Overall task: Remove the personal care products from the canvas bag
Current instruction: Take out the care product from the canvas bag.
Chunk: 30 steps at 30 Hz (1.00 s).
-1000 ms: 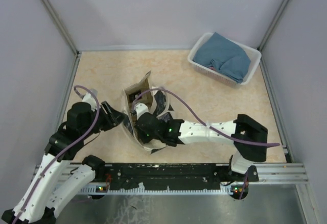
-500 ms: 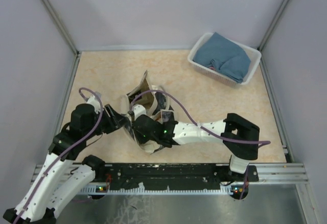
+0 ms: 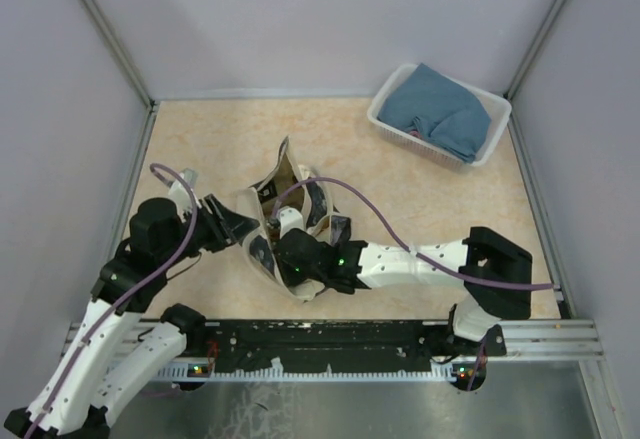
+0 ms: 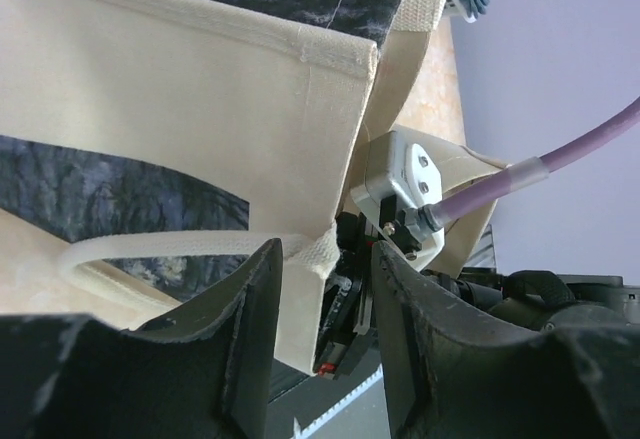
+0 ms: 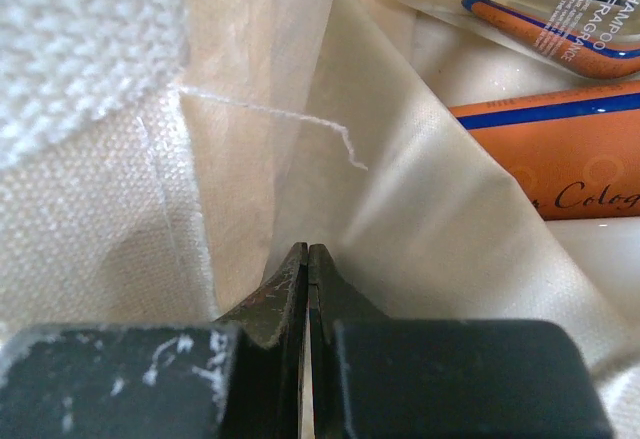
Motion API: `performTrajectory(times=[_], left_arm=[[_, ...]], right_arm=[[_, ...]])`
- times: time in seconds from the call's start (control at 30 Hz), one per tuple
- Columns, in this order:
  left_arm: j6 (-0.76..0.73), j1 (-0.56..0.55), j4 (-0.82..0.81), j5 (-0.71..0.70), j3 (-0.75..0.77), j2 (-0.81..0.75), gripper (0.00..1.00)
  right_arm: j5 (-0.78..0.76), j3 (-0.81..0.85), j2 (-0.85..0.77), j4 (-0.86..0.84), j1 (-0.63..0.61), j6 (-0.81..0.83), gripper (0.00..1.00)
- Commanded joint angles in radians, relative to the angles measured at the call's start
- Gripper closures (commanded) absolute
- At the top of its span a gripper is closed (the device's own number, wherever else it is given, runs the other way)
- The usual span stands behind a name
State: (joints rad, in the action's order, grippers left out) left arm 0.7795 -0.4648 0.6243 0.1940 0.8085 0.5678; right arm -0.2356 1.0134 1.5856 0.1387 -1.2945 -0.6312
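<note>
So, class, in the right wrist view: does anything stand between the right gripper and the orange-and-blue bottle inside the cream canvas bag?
Yes. A slanting fold of the cream canvas bag lies between the shut right gripper and the orange-and-blue bottle, which lies beyond the fold, up and to the right in that view.

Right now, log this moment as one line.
left gripper part open by canvas bag rim | right gripper shut, empty, inside bag | orange-and-blue bottle in bag, not grasped

From above the canvas bag [image 3: 284, 159] hides the right gripper's fingertips; the orange bottle [image 5: 560, 144] runs off the picture's edge.
</note>
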Motion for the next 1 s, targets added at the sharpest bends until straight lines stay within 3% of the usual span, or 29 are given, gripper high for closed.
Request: performTrajectory(times=[0.0,0.3,0.6,0.63,0.73,0.77,0.83,0.93,0.97], left_arm=[[-0.03,-0.004,-0.073,0.066,-0.036,0.033,0.53],[-0.087,-0.023,-0.092,0.046,-0.042,0.095,0.53],[-0.111,-0.119,-0.108,-0.035,-0.049,0.19,0.51],[-0.113,-0.135,-0.103,-0.055,-0.046,0.201,0.55],[-0.117,-0.176,-0.066,-0.123,-0.02,0.236,0.93],[-0.115,-0.184,-0.049,-0.148,-0.014,0.244,1.0],[-0.113,-0.194,-0.021,-0.192,-0.007,0.243,1.0],[-0.113,-0.195,0.021,-0.263,0.001,0.209,1.0],[-0.114,-0.195,0.035,-0.279,0.003,0.198,1.0]], right_arm=[[-0.004,-0.033,0.012,0.162,-0.017,-0.029,1.0],[0.011,0.002,0.03,0.16,-0.017,-0.019,1.0],[0.021,0.028,0.031,0.173,-0.017,-0.001,1.0],[0.021,0.031,0.028,0.173,-0.016,0.0,1.0],[0.008,0.047,0.015,0.193,-0.017,0.005,1.0],[0.004,0.053,0.009,0.203,-0.017,0.007,1.0],[-0.013,0.066,-0.006,0.236,-0.018,0.013,1.0],[-0.094,0.093,-0.037,0.315,-0.017,0.02,0.74],[-0.119,0.101,-0.042,0.342,-0.017,0.029,0.71]])
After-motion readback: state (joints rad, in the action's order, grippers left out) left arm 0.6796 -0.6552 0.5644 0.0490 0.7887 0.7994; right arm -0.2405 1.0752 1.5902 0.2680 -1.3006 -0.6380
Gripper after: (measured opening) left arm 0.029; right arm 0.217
